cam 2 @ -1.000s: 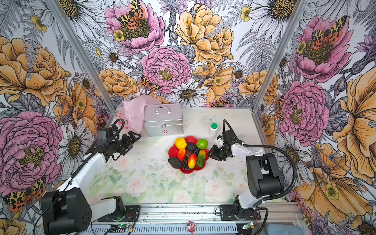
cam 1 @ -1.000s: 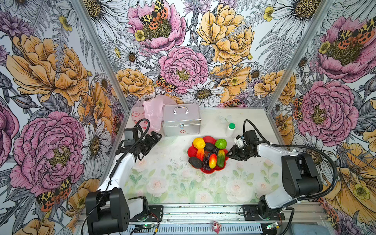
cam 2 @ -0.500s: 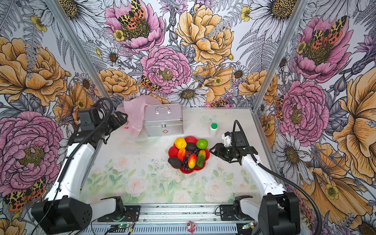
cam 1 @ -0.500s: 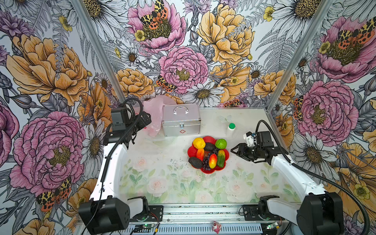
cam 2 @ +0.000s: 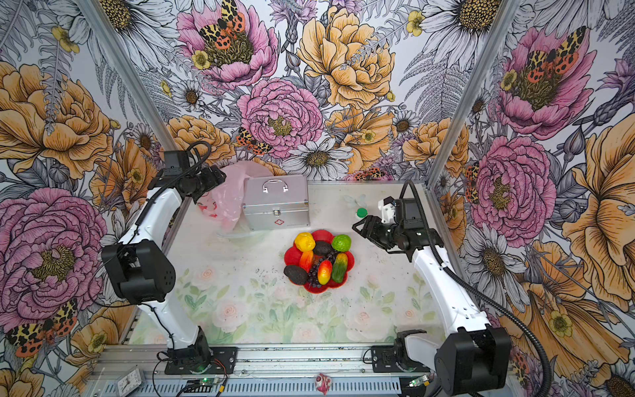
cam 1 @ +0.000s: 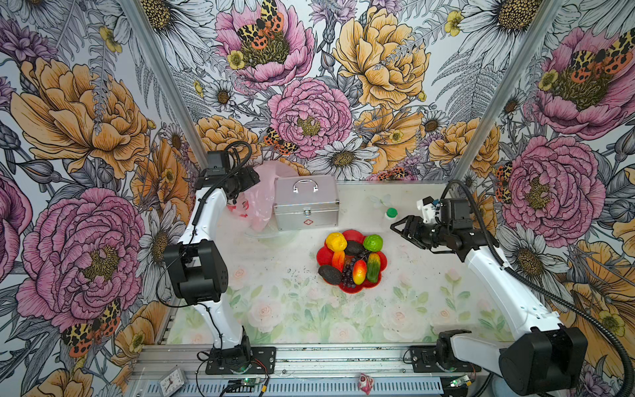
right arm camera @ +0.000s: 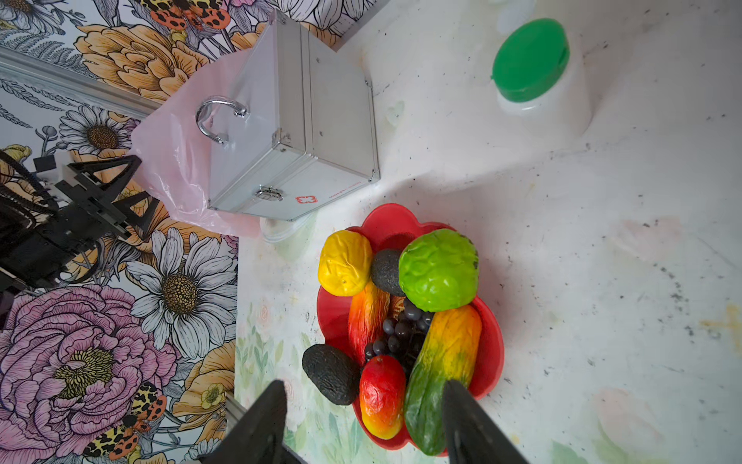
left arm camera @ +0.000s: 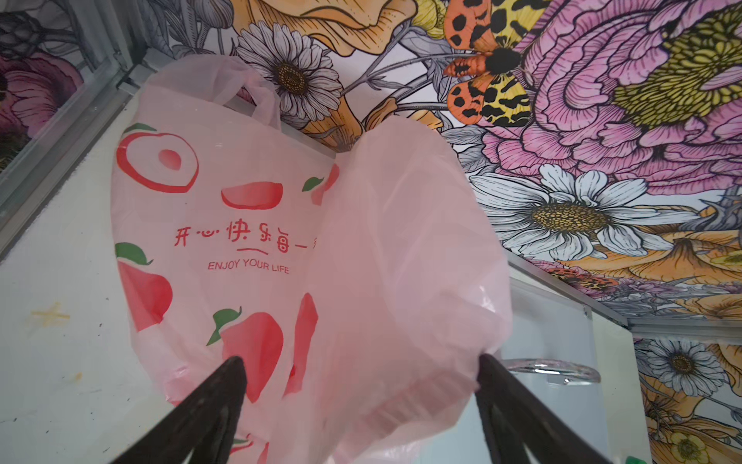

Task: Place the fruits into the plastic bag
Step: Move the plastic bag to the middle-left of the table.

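Note:
The fruits lie heaped on a red flower-shaped plate (cam 1: 323,256) mid-table: a yellow one (cam 1: 336,241), a round green one (cam 1: 373,242), two dark avocados (cam 1: 330,274), purple grapes (cam 1: 348,275), a red-yellow one (cam 1: 359,271) and a green-orange one (cam 1: 373,267). The pale pink plastic bag (cam 1: 261,202) is slumped at the back left beside a silver case. My left gripper (cam 1: 246,178) is raised at the bag, and its open jaws stand either side of the bag's puffed lower end (left arm camera: 281,241). My right gripper (cam 1: 398,232) hovers open just right of the plate, holding nothing.
The silver metal case (cam 1: 305,202) stands between the bag and the plate, touching the bag. A white bottle with a green cap (cam 1: 391,213) sits close behind my right gripper. A clear round lid (cam 1: 268,235) lies in front of the case.
My left arm has lifted and swung back to the bag, and its jaws have narrowed a little. My right gripper has opened wider and risen well up beside the plate.

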`<action>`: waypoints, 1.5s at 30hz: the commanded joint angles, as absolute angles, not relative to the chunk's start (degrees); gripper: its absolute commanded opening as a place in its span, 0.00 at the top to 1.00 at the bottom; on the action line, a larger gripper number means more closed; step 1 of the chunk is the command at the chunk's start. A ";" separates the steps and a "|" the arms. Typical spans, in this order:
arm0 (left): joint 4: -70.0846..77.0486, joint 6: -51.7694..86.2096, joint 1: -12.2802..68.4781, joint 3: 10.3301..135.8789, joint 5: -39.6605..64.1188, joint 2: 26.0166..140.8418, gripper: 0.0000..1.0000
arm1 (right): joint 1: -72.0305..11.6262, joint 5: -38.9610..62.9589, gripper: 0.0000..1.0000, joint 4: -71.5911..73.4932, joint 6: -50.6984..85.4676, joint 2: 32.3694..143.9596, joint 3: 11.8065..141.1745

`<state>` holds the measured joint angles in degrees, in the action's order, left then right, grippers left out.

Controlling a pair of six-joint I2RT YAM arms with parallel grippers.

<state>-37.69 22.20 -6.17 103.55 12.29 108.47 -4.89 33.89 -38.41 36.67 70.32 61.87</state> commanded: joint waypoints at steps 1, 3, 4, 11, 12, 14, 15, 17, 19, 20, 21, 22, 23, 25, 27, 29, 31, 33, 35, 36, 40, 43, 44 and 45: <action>-38.92 21.86 -5.74 107.20 13.78 111.73 0.26 | -4.64 34.33 0.36 -38.50 37.35 71.87 64.59; -39.38 22.32 -5.11 109.01 13.72 113.19 0.42 | -4.61 34.33 0.36 -38.50 36.97 72.57 65.74; -40.06 22.37 -4.71 109.87 13.29 113.74 0.55 | -4.59 34.30 0.36 -38.64 36.62 73.05 66.51; -43.15 22.85 -4.04 107.47 10.34 106.41 1.00 | -4.55 34.67 0.36 -38.38 36.12 77.35 73.92; -43.48 23.13 -3.88 106.17 9.93 104.94 1.00 | -4.57 34.53 0.36 -38.40 36.12 77.92 75.06; -44.56 24.45 -3.63 102.18 7.84 97.78 1.00 | -4.52 34.52 0.37 -38.41 36.13 79.32 77.73; -45.45 25.58 -3.23 100.34 6.58 95.11 1.00 | -4.57 34.46 0.37 -38.38 36.12 79.98 79.07; -47.08 27.16 -1.67 95.45 3.32 88.44 1.00 | -4.57 34.62 0.37 -38.34 36.11 81.45 82.28; -48.86 28.01 1.13 91.20 -0.20 81.95 1.00 | -4.64 34.42 0.37 -38.38 36.45 82.62 84.98; -50.38 28.84 2.83 89.24 -2.22 78.71 1.00 | -4.71 34.31 0.37 -38.40 36.63 83.28 86.31; -51.76 29.71 4.26 87.82 -3.92 76.25 1.00 | -4.82 34.35 0.37 -38.38 36.79 83.83 87.33; -53.09 31.07 6.28 86.14 -5.88 73.04 1.00 | -4.97 34.43 0.37 -38.34 36.99 84.48 88.34; -54.12 32.73 8.39 84.21 -7.33 70.23 1.00 | -5.23 34.41 0.37 -38.36 36.99 84.99 89.24; -55.80 36.73 13.02 80.84 -9.97 65.30 1.00 | -5.80 34.33 0.37 -38.41 37.18 85.51 90.14; -56.34 41.37 17.70 77.17 -11.32 61.53 1.00 | -6.46 34.32 0.37 -38.41 37.33 85.76 90.44; -56.41 45.70 23.33 74.32 -14.53 59.47 1.00 | -7.15 34.10 0.37 -38.41 37.44 85.95 90.44; -56.54 49.08 30.81 72.55 -18.29 59.04 1.00 | -7.86 34.09 0.37 -38.41 37.44 85.96 90.14; -56.24 51.82 35.48 70.99 -19.72 60.66 1.00 | -8.49 34.27 0.37 -38.40 37.36 85.80 89.49; -54.43 53.77 39.18 69.68 -18.96 63.84 0.97 | -9.04 34.78 0.37 -38.40 37.44 85.54 88.47; -53.69 54.21 40.65 69.57 -18.30 65.29 0.83 | -9.33 34.88 0.36 -38.41 37.45 85.31 87.99; -53.66 53.68 44.40 71.82 -17.01 68.81 0.39 | -10.81 35.70 0.36 -38.50 37.61 84.95 87.19; -55.12 53.07 42.76 72.78 -16.72 65.42 0.25 | -12.80 36.61 0.34 -38.67 37.92 86.05 88.07; -55.99 52.71 41.18 73.23 -16.49 64.03 0.20 | -13.62 36.86 0.30 -38.65 37.95 86.64 88.54; -57.21 52.06 39.05 73.77 -16.02 62.25 0.16 | -14.53 36.81 0.26 -39.01 37.96 87.44 89.48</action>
<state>-55.40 52.03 42.37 70.70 -15.44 67.44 -12.56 35.20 -38.98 37.82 86.00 87.57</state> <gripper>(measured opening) 0.813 0.718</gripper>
